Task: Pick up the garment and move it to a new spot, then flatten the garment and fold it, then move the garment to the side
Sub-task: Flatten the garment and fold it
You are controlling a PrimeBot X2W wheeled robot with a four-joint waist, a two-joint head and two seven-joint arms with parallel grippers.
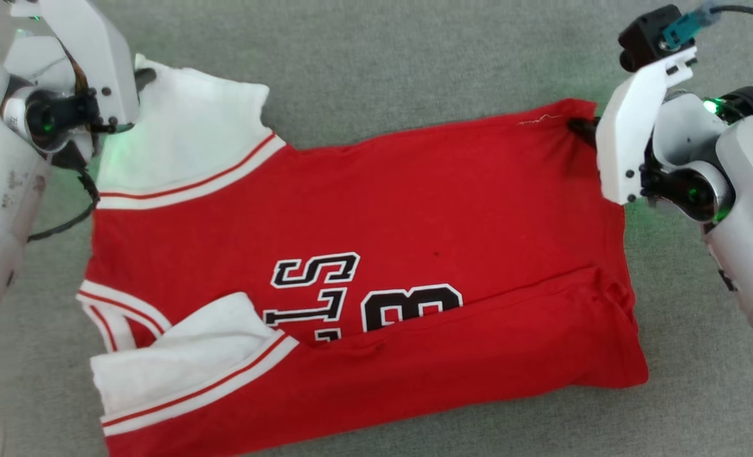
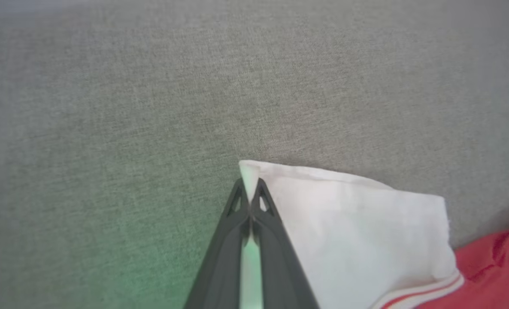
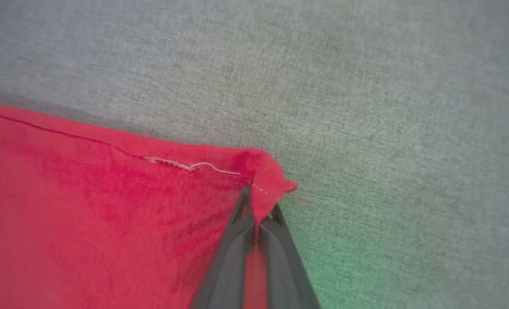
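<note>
The garment (image 1: 376,209), a red jersey with white sleeves and black lettering, lies spread sideways on the grey cloth surface (image 1: 414,57), its near long edge folded over the lettering. My left gripper (image 2: 249,193) is shut on the corner of the far white sleeve (image 2: 357,231); it sits at the upper left of the head view, left gripper (image 1: 140,77). At the far hem corner (image 3: 271,180) of the red fabric, my right gripper (image 3: 261,206) is shut on the cloth; in the head view the right gripper (image 1: 581,129) sits at the garment's upper right corner.
Grey woven cloth (image 3: 387,86) covers the surface all around the garment. A black cable (image 1: 65,222) hangs from my left arm near the sleeve. My pale forearms stand at both side edges of the head view.
</note>
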